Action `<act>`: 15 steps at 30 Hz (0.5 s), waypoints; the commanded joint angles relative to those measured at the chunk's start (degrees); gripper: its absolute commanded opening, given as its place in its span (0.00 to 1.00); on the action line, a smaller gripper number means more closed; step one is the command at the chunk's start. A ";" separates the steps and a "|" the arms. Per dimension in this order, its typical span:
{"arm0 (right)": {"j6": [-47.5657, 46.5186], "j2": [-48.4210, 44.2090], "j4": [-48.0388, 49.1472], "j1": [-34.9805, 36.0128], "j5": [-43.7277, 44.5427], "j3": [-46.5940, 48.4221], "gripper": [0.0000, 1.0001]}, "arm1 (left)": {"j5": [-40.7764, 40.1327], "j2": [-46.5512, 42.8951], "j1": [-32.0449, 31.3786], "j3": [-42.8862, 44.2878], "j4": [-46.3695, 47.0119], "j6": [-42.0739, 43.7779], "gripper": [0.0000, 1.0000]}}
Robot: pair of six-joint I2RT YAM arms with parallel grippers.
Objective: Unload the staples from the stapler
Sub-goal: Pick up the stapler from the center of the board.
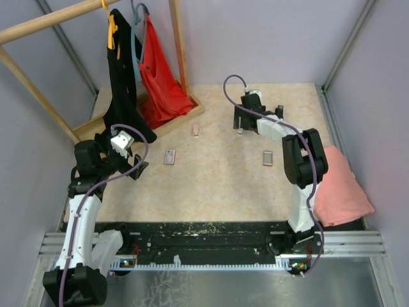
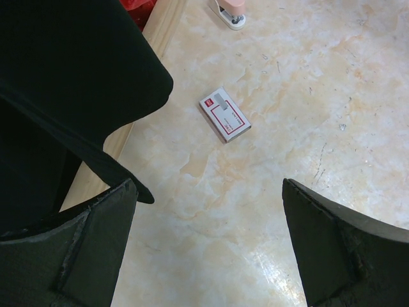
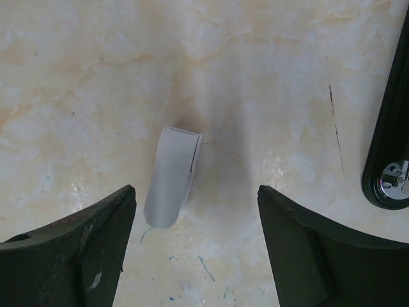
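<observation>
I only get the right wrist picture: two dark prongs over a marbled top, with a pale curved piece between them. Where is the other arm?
Observer: The left gripper hangs open over the left side of the table, next to a hanging black garment.
Operator: Is anything lying under it?
Observer: A red-and-white box lies flat just beyond its fingertips, and nothing touches it.
Operator: Is that the only one?
Observer: No, the top view shows a second box on the right half of the table.
</observation>
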 commanded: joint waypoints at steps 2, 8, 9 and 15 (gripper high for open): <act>0.60 1.12 0.97 1.52 1.03 3.23 0.76 | 0.87 -0.04 0.02 -0.58 0.44 0.54 1.00; 0.18 2.09 1.23 2.37 0.81 2.93 0.65 | 0.87 -0.13 0.07 -0.69 0.44 0.65 1.00; 0.21 2.25 1.34 2.42 0.79 2.74 0.64 | 0.87 -0.22 0.04 -0.72 0.42 0.66 1.00; 0.18 2.79 1.41 2.55 1.09 2.43 0.58 | 0.91 -0.58 0.08 -0.99 0.53 0.81 1.00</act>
